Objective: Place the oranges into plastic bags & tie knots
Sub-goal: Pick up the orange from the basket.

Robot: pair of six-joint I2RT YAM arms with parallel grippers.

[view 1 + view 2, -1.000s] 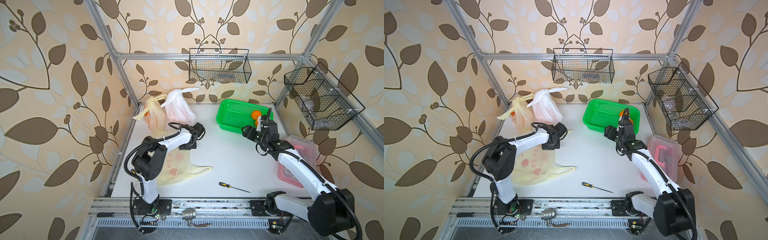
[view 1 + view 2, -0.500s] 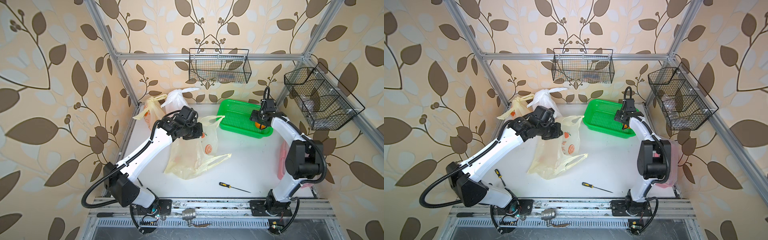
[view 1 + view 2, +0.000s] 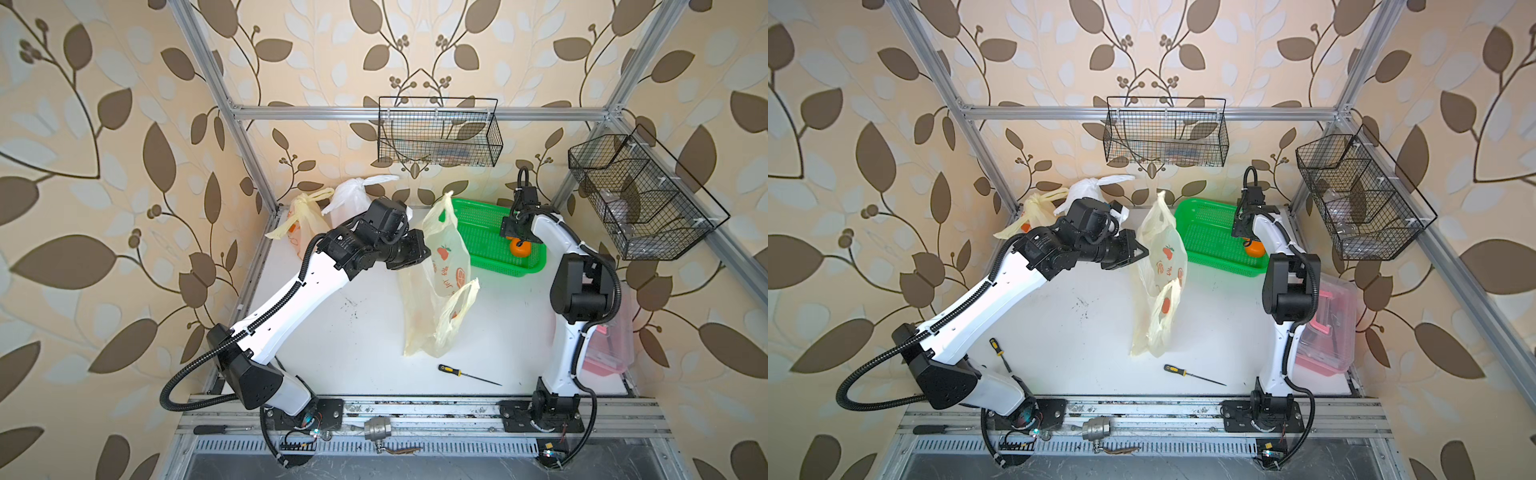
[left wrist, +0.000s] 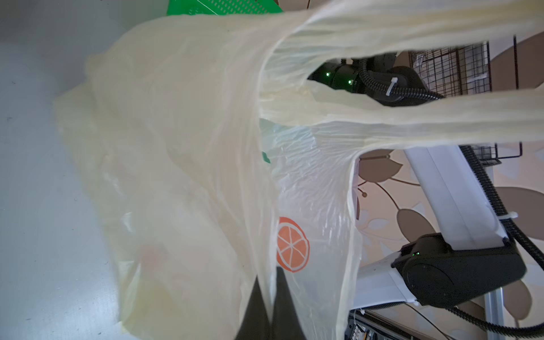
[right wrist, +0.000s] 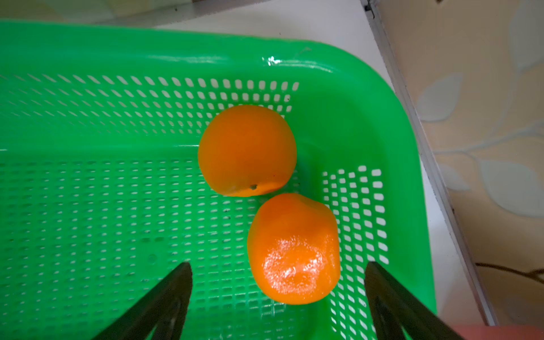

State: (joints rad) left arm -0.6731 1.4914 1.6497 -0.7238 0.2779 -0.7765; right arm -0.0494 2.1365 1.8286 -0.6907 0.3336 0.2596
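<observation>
— Where is the printed yellow bag (image 3: 444,266)?
— It hangs from the left gripper (image 4: 266,294), jaws clamped on its plastic, its lower end reaching the table (image 3: 353,332).
— And the oranges (image 5: 247,150)?
— Two lie in a corner of the green basket (image 5: 353,88). The right gripper (image 5: 278,265) hovers above them, jaws apart.

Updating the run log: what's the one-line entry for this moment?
left gripper: shut on yellow bag, hanging | right gripper: open above two oranges in green basket | two other bags: rear left corner

Screwdriver (image 3: 469,375) on table (image 3: 365,332) — green basket (image 3: 482,232) well apart.
</observation>
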